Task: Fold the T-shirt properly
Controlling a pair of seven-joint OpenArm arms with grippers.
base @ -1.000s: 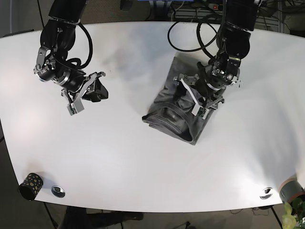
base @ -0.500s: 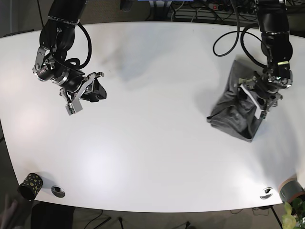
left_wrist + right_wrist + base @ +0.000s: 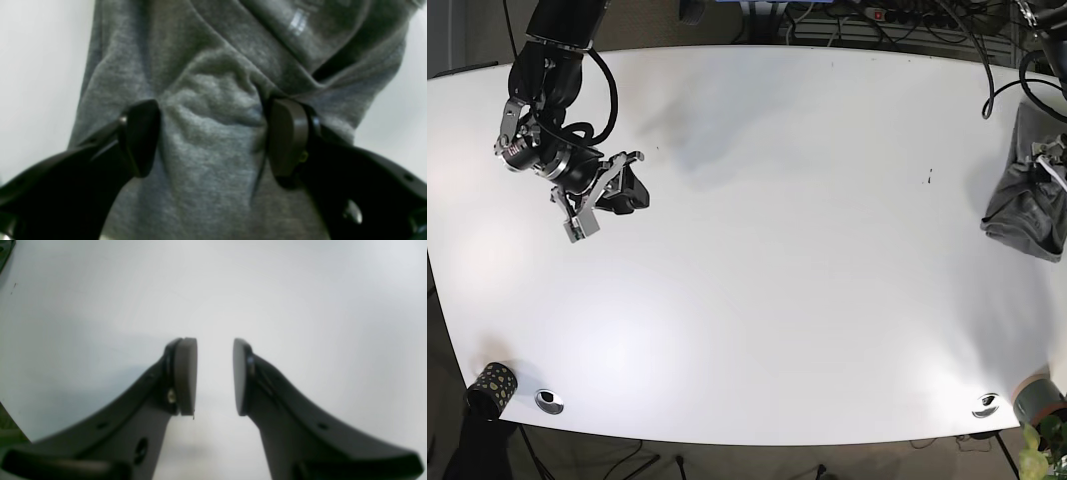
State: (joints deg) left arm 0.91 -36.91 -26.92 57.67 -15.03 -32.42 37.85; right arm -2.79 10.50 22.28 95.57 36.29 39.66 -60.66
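Well, no writing can be read anywhere; only a pale, blurred patch shows on the T-shirt [image 3: 233,110] near the wrist view's 1 o'clock. The T-shirt is dark grey, bunched and creased, lying at the table's [image 3: 777,300] 3 o'clock edge. The left gripper [image 3: 213,136] has its fingers spread, pressing into the cloth. The right gripper [image 3: 215,376], at 10 o'clock, is parted and holds nothing.
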